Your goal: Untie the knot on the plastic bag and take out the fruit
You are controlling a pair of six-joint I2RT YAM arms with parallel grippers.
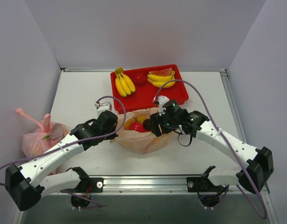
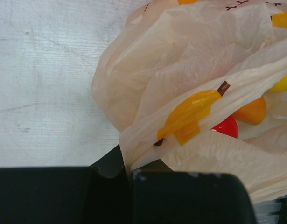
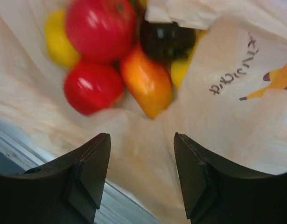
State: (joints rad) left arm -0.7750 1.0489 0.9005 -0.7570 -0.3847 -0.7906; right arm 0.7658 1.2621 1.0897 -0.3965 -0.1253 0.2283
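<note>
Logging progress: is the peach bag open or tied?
Open. The plastic bag gapes; the fruit shows uncovered inside it.

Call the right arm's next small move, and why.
Probably ease the right gripper forward onto the orange fruit and close. The plastic bag lies open with its contents exposed. The right jaws are open, and that fruit sits nearly in line with their gap. The left gripper appears to pinch the bag's edge, which should keep the film steady.
</note>
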